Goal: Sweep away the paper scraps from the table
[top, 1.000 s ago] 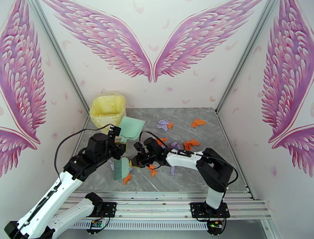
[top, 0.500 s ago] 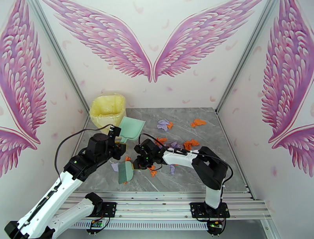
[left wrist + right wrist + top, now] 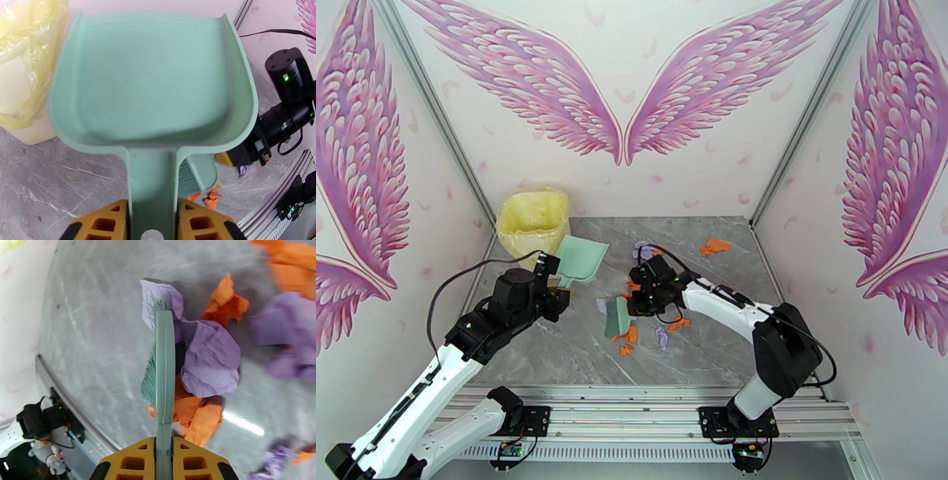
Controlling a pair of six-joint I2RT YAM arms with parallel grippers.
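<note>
Near strip of the bench (image 3: 553, 359), just behind the frame rail (image 3: 648, 392), was bare, so there was room to move there. Left jaws were clamped on the dustpan (image 3: 150, 87) handle, with the pan by the left edge just in front of the bagged bin (image 3: 531, 221). Couldn't tell whether the pan lip touched the bench. In the left wrist view the pan blocked most of the bench.

Right jaws were clamped on the brush (image 3: 164, 358) handle, mid-bench. The brush was seen edge-on in its own wrist view, bristles to the left.

The paper scraps (image 3: 632, 335): an orange and purple cluster touched or sat just beside the brush. Some were tucked behind it or under the right arm, so the count was unclear. Farther bits in the right wrist view were blurred. One orange scrap lay alone near the far right edge, well apart. The bin took the far-left corner.
</note>
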